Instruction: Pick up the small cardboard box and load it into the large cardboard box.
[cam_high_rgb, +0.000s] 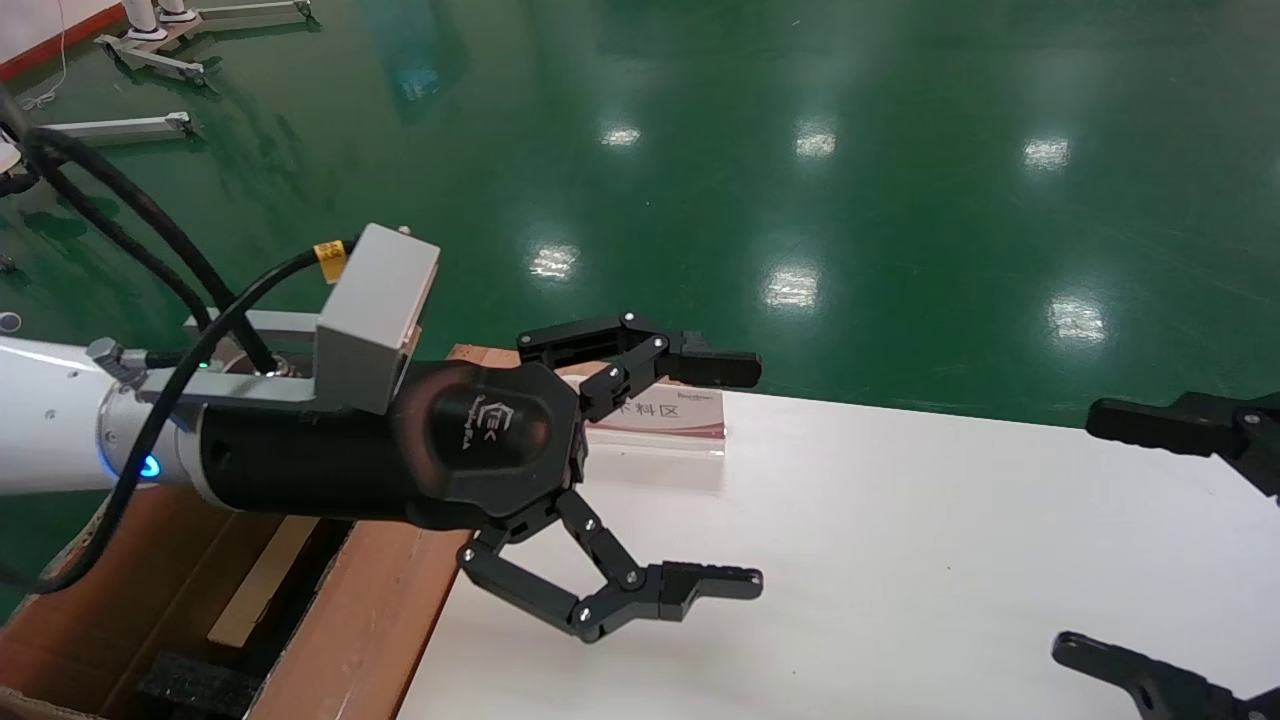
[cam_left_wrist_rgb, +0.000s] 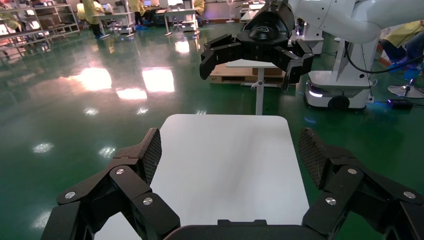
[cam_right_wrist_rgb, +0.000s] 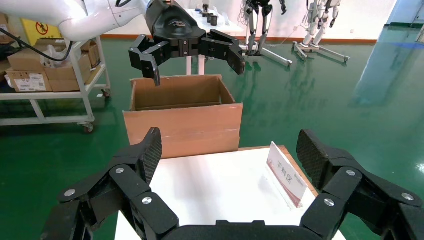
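Note:
The large cardboard box (cam_high_rgb: 350, 620) stands open at the table's left end, with black foam (cam_high_rgb: 190, 685) and a tan strip inside; the right wrist view shows its brown wall (cam_right_wrist_rgb: 182, 122). My left gripper (cam_high_rgb: 745, 475) hangs open and empty above the white table (cam_high_rgb: 900, 550), just right of that box. In the left wrist view my left gripper (cam_left_wrist_rgb: 231, 150) has only bare tabletop (cam_left_wrist_rgb: 225, 165) between its fingers. My right gripper (cam_high_rgb: 1080, 530) is open and empty at the table's right end. The small cardboard box is out of view.
A white-and-pink sign card (cam_high_rgb: 660, 412) stands at the table's far edge behind my left gripper, and also shows as a sign card (cam_right_wrist_rgb: 287, 175) in the right wrist view. Green floor surrounds the table. A shelf cart with cartons (cam_right_wrist_rgb: 45, 75) stands beyond the large box.

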